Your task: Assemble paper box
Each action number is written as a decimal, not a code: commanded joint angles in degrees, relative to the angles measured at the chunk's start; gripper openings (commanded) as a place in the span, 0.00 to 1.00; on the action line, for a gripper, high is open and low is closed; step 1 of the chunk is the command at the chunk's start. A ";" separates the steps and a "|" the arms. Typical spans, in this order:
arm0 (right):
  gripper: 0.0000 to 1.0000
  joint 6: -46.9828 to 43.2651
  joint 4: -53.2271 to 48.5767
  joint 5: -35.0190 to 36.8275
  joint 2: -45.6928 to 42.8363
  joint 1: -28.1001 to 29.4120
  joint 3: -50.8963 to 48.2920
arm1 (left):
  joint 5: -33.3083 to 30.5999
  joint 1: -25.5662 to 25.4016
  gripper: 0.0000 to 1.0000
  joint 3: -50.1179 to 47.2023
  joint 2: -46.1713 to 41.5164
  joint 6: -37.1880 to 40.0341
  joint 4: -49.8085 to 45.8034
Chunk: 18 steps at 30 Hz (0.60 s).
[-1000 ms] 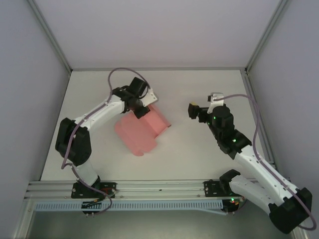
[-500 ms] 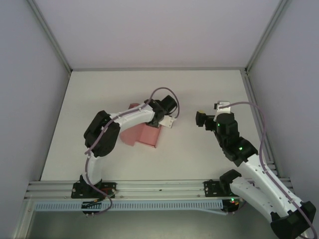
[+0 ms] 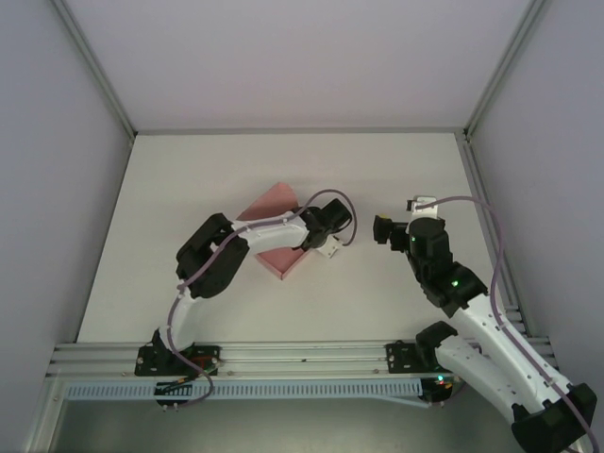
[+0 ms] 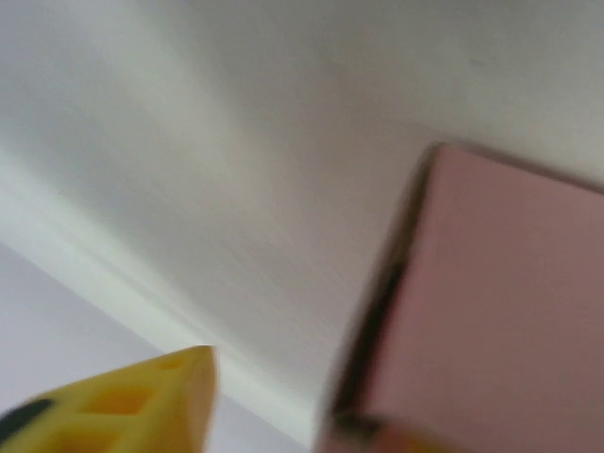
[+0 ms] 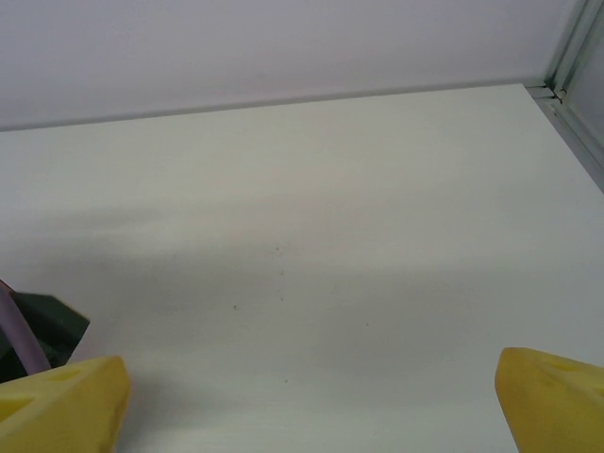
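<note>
Overhead view: I see the box (image 3: 272, 203) lying on the table (image 3: 179, 189) a little left of centre, turned so one corner points to the far wall. My left arm curls across it, and the left gripper (image 3: 310, 245) sits at its right-hand edge. The right gripper (image 3: 380, 229) hangs well apart from the box, over bare table to its right.

Left wrist view (blurred): one yellow finger (image 4: 142, 401) shows at the lower left, with a strip of table between it and the pink box (image 4: 500, 311) at the right. The jaws stand apart and hold nothing that I can see.

Right wrist view: both yellow fingers (image 5: 57, 406) sit at the frame's lower corners, spread wide over the table (image 5: 330, 236).
</note>
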 commanded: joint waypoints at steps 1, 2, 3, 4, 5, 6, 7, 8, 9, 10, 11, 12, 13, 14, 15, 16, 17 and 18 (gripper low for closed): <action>1.00 1.12 -0.33 0.11 -0.14 -0.45 -0.18 | 3.97 -0.28 0.65 4.10 -2.89 -4.14 -3.52; 1.00 1.28 -0.38 0.01 0.13 -0.56 -0.03 | 5.09 -0.30 0.68 4.87 -3.75 -5.14 -3.96; 1.00 1.36 -0.47 -0.09 0.34 -0.55 0.12 | 6.37 -0.32 0.75 5.57 -4.64 -6.23 -4.45; 1.00 1.45 -0.51 -0.27 0.65 -0.66 0.39 | 7.55 -0.35 0.94 6.15 -5.80 -7.41 -4.48; 1.00 1.39 -0.59 -0.76 0.92 -0.63 0.65 | 8.78 -0.32 1.00 6.59 -6.98 -8.64 -4.68; 1.00 1.39 -0.61 -1.09 1.25 -0.72 0.98 | 10.14 -0.27 1.00 6.80 -8.35 -9.90 -4.68; 1.00 1.34 -0.70 -1.38 1.71 -0.79 1.41 | 11.54 -0.06 1.00 6.68 -10.18 -11.44 -4.33; 1.00 1.15 -0.78 -1.70 2.23 -0.80 1.94 | 12.60 0.17 1.00 6.34 -11.93 -13.13 -3.84; 1.00 0.83 -0.86 -2.16 2.69 -0.88 2.46 | 14.46 0.58 1.00 5.94 -13.89 -14.98 -3.76; 1.00 0.48 -0.80 -2.76 3.26 -0.90 3.10 | 17.58 1.40 1.00 5.23 -16.46 -17.15 -3.25; 1.00 -0.11 -0.58 -3.49 3.81 -0.98 3.53 | 20.20 2.41 1.00 4.14 -18.93 -19.19 -1.97; 1.00 -0.76 -0.22 -5.59 4.52 -1.07 4.08 | 21.87 3.30 1.00 2.51 -21.56 -21.65 0.37; 1.00 -1.98 0.41 -7.83 5.67 -1.07 4.50 | 22.27 4.49 1.00 0.29 -24.61 -25.47 4.20; 1.00 -3.21 0.94 -10.25 6.94 -1.06 5.04 | 21.72 5.79 1.00 -1.55 -27.11 -30.05 7.87; 1.00 -4.13 1.43 -13.07 8.70 -1.07 5.67 | 21.01 7.17 1.00 -3.07 -29.51 -35.50 10.72; 1.00 -5.02 1.81 -16.40 11.11 -1.07 6.74 | 20.14 9.15 1.00 -4.20 -32.08 -43.40 12.86; 1.00 -5.60 2.02 -19.25 13.69 -1.06 7.76 | 19.75 11.36 1.00 -4.85 -34.27 -51.60 13.58; 0.99 -6.11 2.01 -22.14 16.76 -0.99 9.11 | 19.41 14.03 1.00 -5.53 -36.43 -61.19 13.35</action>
